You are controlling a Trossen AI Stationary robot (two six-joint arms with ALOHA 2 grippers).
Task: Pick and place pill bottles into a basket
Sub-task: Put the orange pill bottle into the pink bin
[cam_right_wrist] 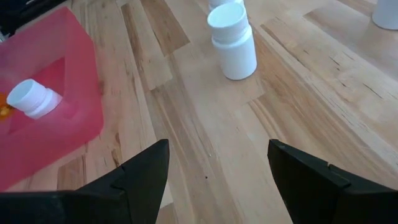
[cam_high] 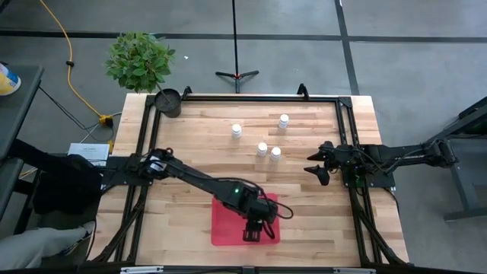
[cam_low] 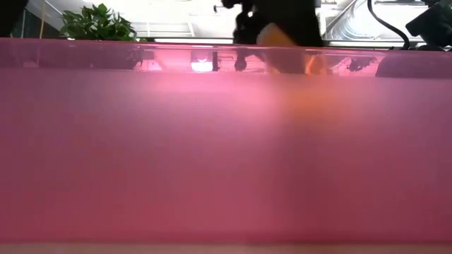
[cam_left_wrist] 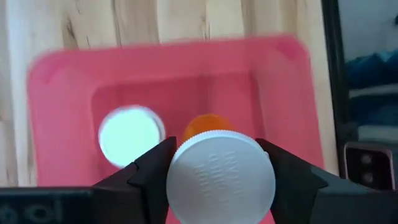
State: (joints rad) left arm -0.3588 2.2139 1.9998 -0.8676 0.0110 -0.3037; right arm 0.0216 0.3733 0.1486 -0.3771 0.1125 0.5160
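Amber bottle is in my left gripper, hanging over the red basket at the near edge of the table; jaws pinch it at the white cap, orange body showing just below. One white bottle is already inside the basket, close beside the spot I'm over. Four more white bottles stand out on the wood mid-table, well apart from the basket. Risks as I read them: if I let go from up here, the amber one could bounce or tip on the shallow floor and roll toward the low rim; dropping too near the white one could knock it over. The grip is on the cap alone, so a sideways jolt might swing the body and skew the landing. I'd judge lower first, then release. Left fingers are part open, closed to cap width and touching it on both sides. Right gripper waits at the right side of the table, jaws wide apart, nothing between them, with the nearest white bottle ahead of it on the wood.
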